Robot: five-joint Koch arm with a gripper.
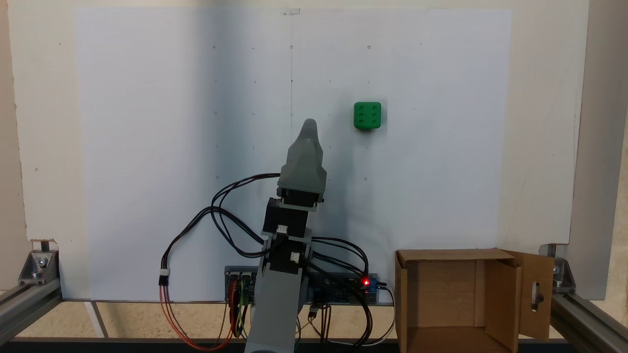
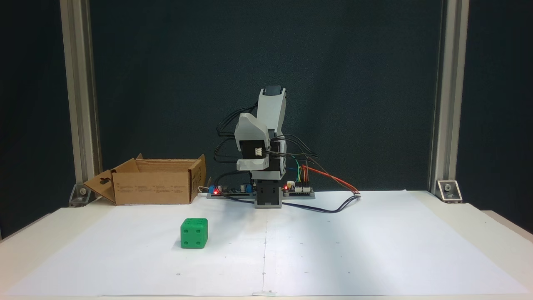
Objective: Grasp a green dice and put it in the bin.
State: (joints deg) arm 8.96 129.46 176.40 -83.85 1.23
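The green dice (image 1: 367, 115) rests on the white sheet, six pips up; from the front, the dice (image 2: 194, 233) lies left of the arm's base. The bin (image 1: 441, 289), an open brown cardboard box with a slotted flap, stands beside the base; the other fixed view has the bin (image 2: 154, 187) at the back left. My arm (image 2: 270, 137) is folded over its base. Pointing out over the sheet, the gripper (image 1: 310, 128) sits well short of the dice and to its left. Only one grey tip shows, so its state is unclear. Nothing is held.
Circuit boards (image 1: 343, 289) with red lights and looping cables (image 1: 235, 215) sit around the base. Aluminium frame posts (image 2: 79, 96) stand at the table's back corners, with brackets (image 1: 37, 264) at their feet. The white sheet (image 2: 354, 250) spreads wide in front of the arm.
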